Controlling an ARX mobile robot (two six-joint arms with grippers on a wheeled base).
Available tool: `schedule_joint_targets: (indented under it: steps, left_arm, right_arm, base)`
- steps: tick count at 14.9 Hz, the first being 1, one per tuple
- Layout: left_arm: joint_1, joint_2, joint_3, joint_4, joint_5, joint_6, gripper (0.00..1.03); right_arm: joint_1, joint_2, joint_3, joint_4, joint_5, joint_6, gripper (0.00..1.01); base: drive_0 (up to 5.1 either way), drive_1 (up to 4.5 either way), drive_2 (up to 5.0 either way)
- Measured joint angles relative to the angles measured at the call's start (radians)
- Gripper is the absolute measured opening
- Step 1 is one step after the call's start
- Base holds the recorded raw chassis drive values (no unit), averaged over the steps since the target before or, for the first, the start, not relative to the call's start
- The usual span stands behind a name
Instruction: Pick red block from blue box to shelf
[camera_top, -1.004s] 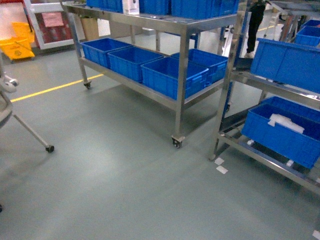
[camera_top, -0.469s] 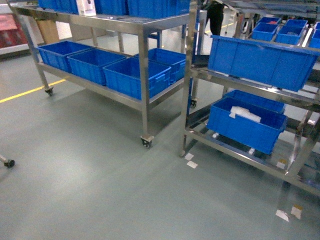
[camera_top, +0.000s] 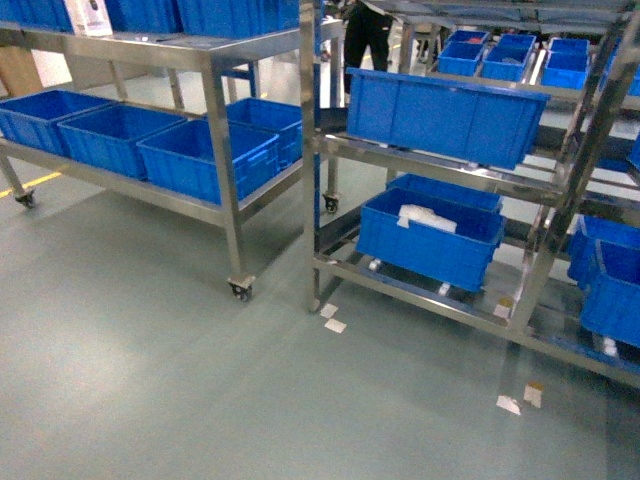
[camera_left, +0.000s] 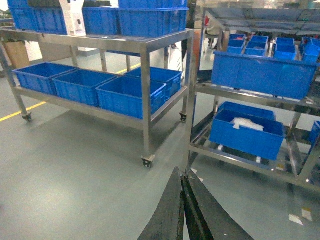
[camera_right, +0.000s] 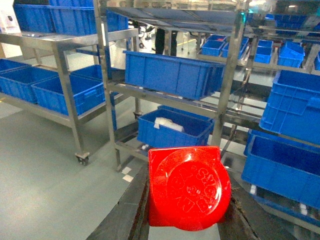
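Observation:
The red block (camera_right: 189, 187) fills the bottom of the right wrist view, stud face toward the camera. My right gripper (camera_right: 187, 200) is shut on it, one dark finger on each side. Ahead of it stands a shiny steel shelf (camera_right: 165, 97) with several tiers; in the head view that same shelf (camera_top: 450, 172) is centre right. My left gripper (camera_left: 181, 174) is shut with nothing in it, hanging over the grey floor in front of the shelf (camera_left: 240, 97). Neither gripper shows in the head view. Blue boxes are in view.
Dark blue ribbed crates (camera_top: 430, 110) sit on the racks; a lower crate (camera_top: 430, 240) holds something white. A second wheeled steel rack (camera_top: 150, 45) with crates stands to the left. Paper scraps (camera_top: 330, 318) lie on the floor. A person in dark clothes (camera_top: 368, 30) stands behind.
The head view has swung to the right: both racks slid left in the frame, the right rack now sits centre, and the caster leg at the left edge has gone out of view.

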Motion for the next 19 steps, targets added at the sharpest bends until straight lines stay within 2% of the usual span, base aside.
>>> schedule_joint_targets:
  steps: [19]
  left_arm:
    - [0.0, 0.0, 0.0, 0.0, 0.0, 0.0, 0.02]
  right_arm:
    - [0.0, 0.0, 0.0, 0.0, 0.0, 0.0, 0.28]
  base:
    - [-1.4, -1.44, -1.4]
